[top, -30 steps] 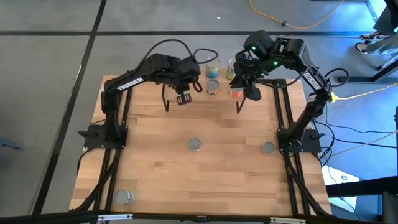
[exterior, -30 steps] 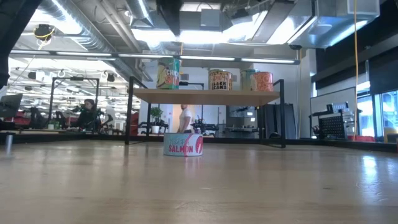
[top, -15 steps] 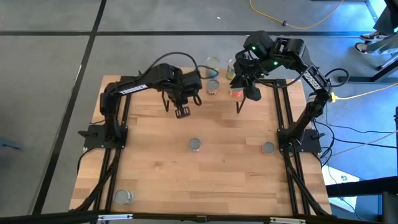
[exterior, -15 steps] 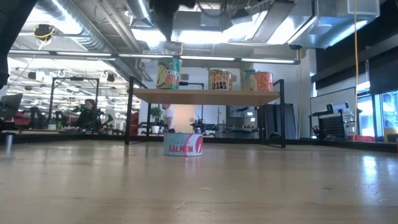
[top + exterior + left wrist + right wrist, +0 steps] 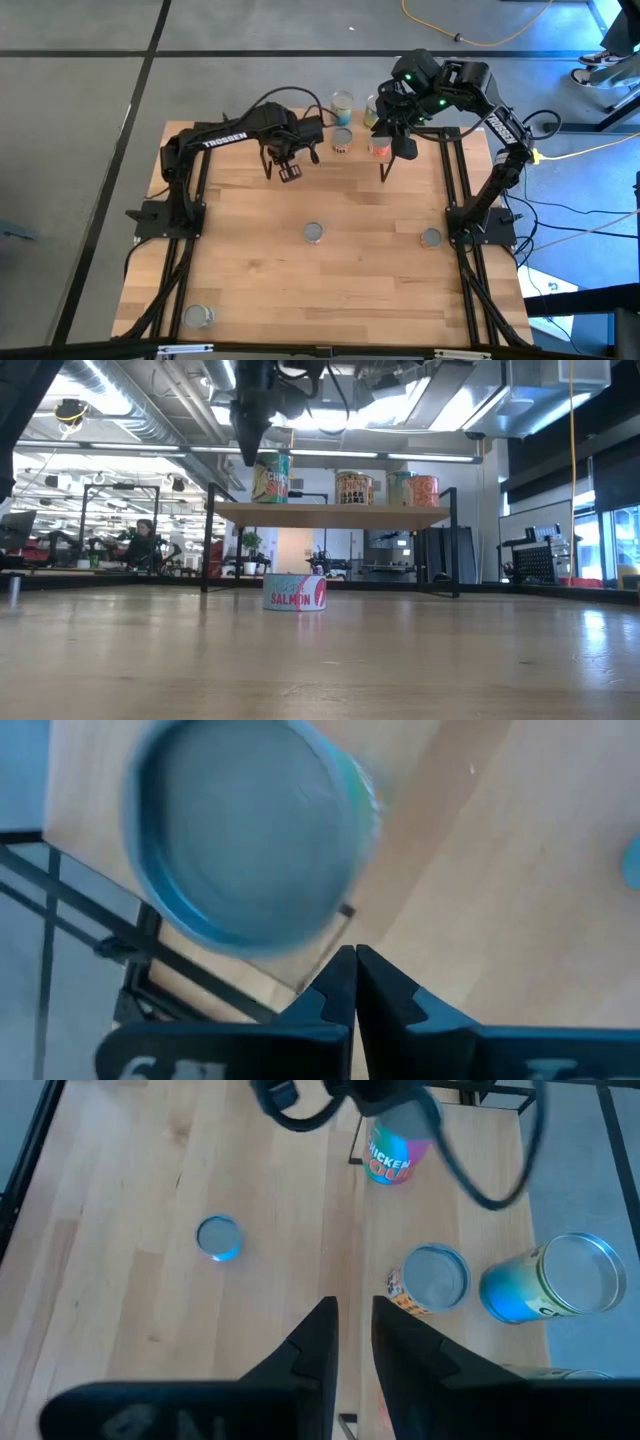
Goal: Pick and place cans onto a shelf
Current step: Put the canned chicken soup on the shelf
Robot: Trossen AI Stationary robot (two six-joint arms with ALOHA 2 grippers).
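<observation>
- Left gripper [image 5: 291,173] has pulled back off the shelf [image 5: 300,135] toward the desk's middle; its jaws have snapped shut on nothing.
- Its can [image 5: 341,103] now stands at the shelf's left end, so I judge that placement done.
- Right gripper [image 5: 398,146] hovers over the shelf's right end, jaws narrowly parted, empty.
- Three cans still on the desk; nearest [image 5: 314,233].

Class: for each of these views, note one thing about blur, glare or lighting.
Left wrist view: the round silvery can top is smeared by blur. Low view: bright ceiling lights glare above the light-wood shelf, leaving the arm a dark silhouette. High view: a blue cast tints the floor at right. Right wrist view: sharp, evenly lit.
</observation>
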